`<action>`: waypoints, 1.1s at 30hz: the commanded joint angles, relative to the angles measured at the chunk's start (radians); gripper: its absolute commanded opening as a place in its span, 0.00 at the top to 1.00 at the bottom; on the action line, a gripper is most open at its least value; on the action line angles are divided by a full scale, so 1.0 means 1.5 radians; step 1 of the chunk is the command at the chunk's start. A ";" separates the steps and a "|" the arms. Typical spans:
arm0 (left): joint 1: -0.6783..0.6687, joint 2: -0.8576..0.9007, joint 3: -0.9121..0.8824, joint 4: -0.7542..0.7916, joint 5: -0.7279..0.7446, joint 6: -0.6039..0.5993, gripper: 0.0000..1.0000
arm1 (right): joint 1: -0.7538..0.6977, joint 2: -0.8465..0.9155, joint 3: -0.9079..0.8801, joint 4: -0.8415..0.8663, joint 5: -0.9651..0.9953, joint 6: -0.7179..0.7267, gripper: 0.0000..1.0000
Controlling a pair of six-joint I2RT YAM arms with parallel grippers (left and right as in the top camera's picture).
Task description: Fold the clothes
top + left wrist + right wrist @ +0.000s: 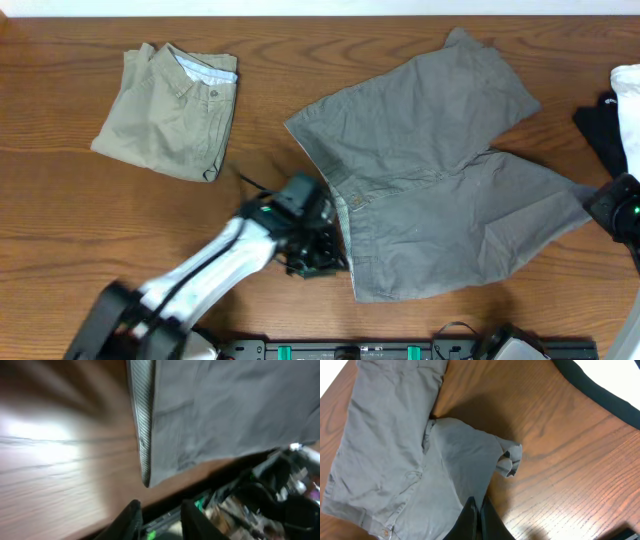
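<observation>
Black fingers of the left end effector [161,512] stand spread with nothing between them, just off the waistband [144,425] of the grey shorts [440,170]. At the right edge, the right end effector [479,516] looks pressed together on the leg hem [507,462], which rises off the wood with its corner curled. The shorts lie spread across the middle and right of the bench [80,220], front up. An olive-khaki pair [170,110] sits folded well apart at the far left. I judge the cloth light, limp and creasing easily, so it will sag between holds. The doubled waistband and stitched hems are the firmest edges to take.
</observation>
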 commanded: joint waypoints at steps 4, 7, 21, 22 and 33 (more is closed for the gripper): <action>-0.011 0.108 -0.003 0.017 0.082 -0.030 0.61 | 0.005 -0.001 0.007 0.006 0.003 -0.015 0.99; -0.011 0.124 -0.003 0.031 0.079 -0.050 0.57 | 0.005 -0.001 0.007 0.009 0.001 -0.015 0.99; -0.030 0.177 -0.003 0.093 0.092 -0.165 0.47 | 0.005 -0.001 0.007 0.012 -0.032 -0.025 0.99; -0.031 0.185 -0.003 0.114 0.104 -0.180 0.48 | 0.005 -0.001 0.007 0.012 -0.032 -0.026 0.99; -0.056 0.220 -0.003 0.191 0.128 -0.258 0.81 | 0.005 -0.001 0.007 0.010 -0.032 -0.030 0.99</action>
